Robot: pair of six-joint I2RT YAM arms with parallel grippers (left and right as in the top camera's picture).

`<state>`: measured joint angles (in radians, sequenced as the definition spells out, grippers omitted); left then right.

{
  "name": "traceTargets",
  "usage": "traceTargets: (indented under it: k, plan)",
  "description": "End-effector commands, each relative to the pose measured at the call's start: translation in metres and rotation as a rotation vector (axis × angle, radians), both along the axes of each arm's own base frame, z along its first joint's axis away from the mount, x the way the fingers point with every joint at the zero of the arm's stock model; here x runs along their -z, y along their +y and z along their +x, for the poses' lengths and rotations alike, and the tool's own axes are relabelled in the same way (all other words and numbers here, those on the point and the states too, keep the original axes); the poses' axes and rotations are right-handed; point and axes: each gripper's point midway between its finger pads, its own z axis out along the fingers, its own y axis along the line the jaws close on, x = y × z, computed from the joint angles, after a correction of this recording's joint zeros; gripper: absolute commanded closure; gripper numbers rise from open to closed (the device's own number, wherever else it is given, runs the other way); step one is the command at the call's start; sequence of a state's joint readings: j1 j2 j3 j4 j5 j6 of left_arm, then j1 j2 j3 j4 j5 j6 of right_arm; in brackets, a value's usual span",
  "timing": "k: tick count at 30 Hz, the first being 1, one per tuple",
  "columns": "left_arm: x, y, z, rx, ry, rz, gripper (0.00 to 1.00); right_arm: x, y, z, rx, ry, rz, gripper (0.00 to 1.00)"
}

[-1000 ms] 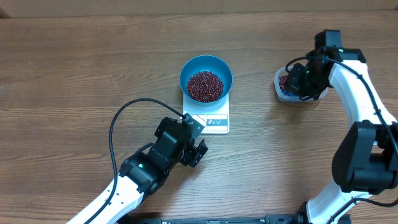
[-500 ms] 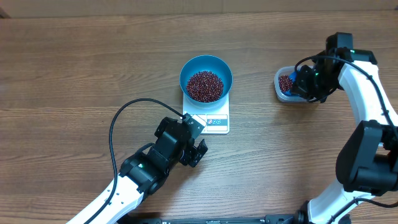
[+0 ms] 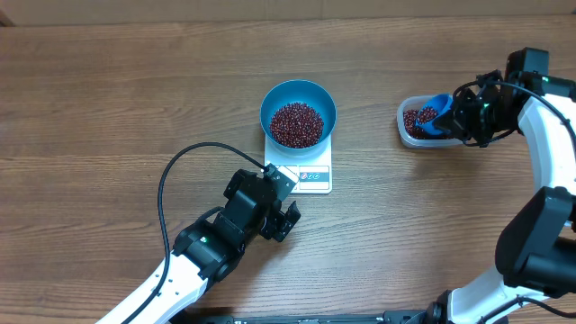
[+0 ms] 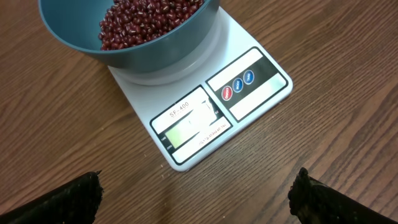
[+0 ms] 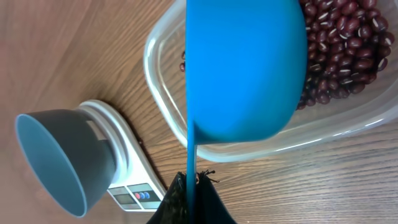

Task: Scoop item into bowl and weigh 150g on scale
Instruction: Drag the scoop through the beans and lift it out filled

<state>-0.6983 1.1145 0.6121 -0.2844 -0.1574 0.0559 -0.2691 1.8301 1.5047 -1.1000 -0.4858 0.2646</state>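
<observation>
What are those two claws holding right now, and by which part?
The right gripper pinches the blue scoop by its thin handle; the left gripper is open, holding nothing.

The left arm [image 3: 216, 238] is being seen as a smooth white shell joined to bulky black joint housings, and a thin black cable [image 3: 171, 175] is being looped out from its wrist block. The right arm [image 3: 547, 135] is being built the same way, white links between black joints, with black cabling [image 3: 477, 83] strung near its wrist. The left gripper [image 3: 286, 220] is being shown all black, its fingertips [image 4: 62, 199] rough and matte; the right gripper [image 5: 191, 186] is being seen black too.
</observation>
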Motion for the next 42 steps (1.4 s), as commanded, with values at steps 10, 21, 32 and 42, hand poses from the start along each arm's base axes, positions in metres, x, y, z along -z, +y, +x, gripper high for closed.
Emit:
traceTargets:
  k: [10,21,32,42]
  plan:
    - [0.000,0.002,0.000,0.004,-0.006,0.004,0.00,-0.042,0.006,-0.002,-0.074,-0.123,0.001,0.96]
    - [0.000,0.002,0.000,0.004,-0.007,0.005,0.00,-0.040,0.010,-0.016,-0.124,-0.090,0.005,0.96]
    - [0.000,0.002,0.000,0.004,-0.006,0.005,0.00,-0.040,0.012,-0.017,-0.151,-0.101,0.008,0.96]
    - [0.000,0.002,0.000,0.004,-0.006,0.005,0.00,-0.044,0.018,-0.016,-0.198,-0.137,0.032,0.96]
